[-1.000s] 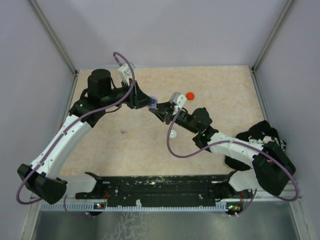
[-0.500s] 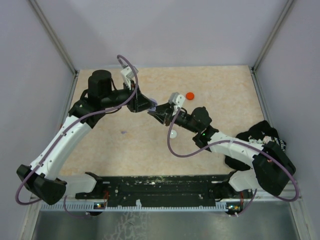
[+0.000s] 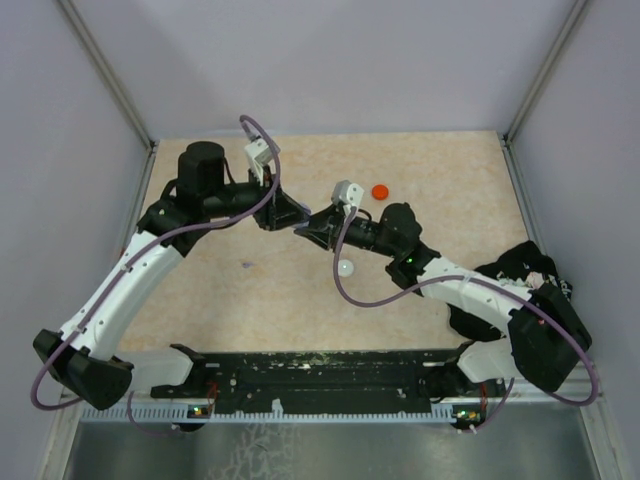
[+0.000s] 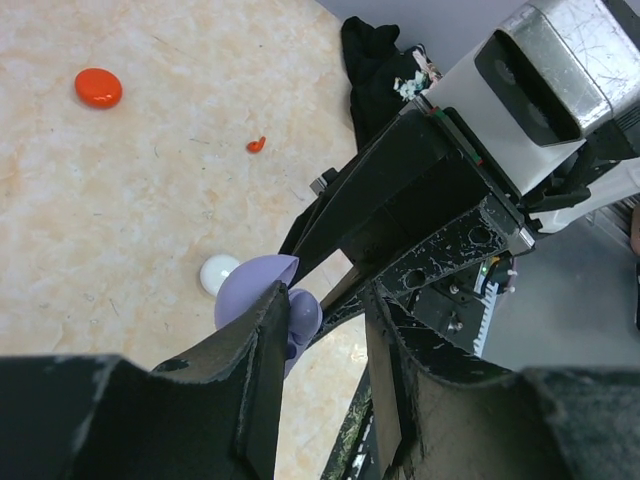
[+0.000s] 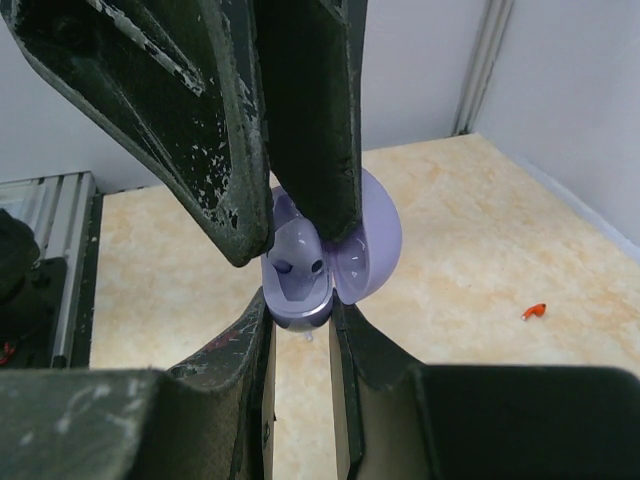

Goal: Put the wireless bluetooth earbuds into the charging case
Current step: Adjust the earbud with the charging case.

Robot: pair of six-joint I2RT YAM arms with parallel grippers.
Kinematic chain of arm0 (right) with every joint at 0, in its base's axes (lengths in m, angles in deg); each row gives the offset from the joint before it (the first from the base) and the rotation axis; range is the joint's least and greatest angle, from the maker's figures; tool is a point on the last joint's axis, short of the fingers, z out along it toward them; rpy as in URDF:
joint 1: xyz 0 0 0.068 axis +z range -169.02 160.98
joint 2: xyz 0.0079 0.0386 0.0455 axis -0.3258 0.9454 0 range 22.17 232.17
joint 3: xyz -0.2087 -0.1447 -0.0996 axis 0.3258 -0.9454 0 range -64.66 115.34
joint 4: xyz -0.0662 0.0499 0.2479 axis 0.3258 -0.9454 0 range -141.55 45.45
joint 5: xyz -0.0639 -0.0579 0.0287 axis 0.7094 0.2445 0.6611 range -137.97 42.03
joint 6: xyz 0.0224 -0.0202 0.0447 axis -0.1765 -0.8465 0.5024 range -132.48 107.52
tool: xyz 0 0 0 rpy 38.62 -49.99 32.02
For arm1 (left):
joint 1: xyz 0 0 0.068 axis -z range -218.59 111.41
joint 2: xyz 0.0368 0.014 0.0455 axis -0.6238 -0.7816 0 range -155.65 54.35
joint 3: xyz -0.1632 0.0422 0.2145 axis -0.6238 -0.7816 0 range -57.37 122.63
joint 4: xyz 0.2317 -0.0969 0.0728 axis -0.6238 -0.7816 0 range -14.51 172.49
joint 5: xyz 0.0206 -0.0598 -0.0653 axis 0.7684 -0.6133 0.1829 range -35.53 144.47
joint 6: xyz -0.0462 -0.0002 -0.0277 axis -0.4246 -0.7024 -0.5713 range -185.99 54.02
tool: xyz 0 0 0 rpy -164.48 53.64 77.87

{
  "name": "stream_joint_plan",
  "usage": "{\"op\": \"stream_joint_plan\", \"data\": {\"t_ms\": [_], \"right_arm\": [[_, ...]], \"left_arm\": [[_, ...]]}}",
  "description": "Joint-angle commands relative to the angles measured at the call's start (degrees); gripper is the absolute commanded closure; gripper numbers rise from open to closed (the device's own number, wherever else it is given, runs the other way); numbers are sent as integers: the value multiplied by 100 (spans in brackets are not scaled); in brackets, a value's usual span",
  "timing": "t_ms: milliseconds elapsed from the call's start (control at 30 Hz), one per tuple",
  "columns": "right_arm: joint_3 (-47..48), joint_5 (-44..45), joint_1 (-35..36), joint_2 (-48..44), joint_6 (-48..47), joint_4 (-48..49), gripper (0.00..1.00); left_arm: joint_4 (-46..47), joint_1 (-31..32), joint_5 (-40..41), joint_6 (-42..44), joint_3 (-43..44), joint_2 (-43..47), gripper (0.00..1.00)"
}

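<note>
My right gripper (image 5: 298,315) is shut on the base of an open lavender charging case (image 5: 296,272), held above the table with its lid (image 5: 372,245) swung to the right. Both sockets in the base look empty. My left gripper (image 4: 328,300) is open. One of its fingers (image 5: 320,150) sits in the gap between base and lid, and the case (image 4: 250,295) lies against that finger. In the top view the two grippers meet at mid-table, left (image 3: 296,218) and right (image 3: 318,225). A red earbud (image 4: 256,145) lies on the table and also shows in the right wrist view (image 5: 535,311).
A round red disc (image 3: 379,191) lies behind the grippers and a round white disc (image 3: 346,267) lies just in front of them. A tiny lavender bit (image 3: 247,265) lies to the left. A black cloth (image 3: 520,265) sits at the right edge.
Both grippers have shifted a little toward the front while staying together at the case. The right gripper has turned a little, so more of the white disc shows.
</note>
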Motion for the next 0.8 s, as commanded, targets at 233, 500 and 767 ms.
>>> {"op": "stream_joint_plan", "data": {"t_ms": [233, 500, 767], "right_arm": [[646, -922, 61, -18, -14, -46, 100], [610, -729, 57, -20, -49, -157, 100], [484, -26, 57, -49, -93, -103, 100]], "left_arm": [[-191, 27, -414, 647, -177, -6, 57], [-20, 26, 17, 424, -128, 275, 54], [-337, 35, 472, -219, 56, 737, 48]]}}
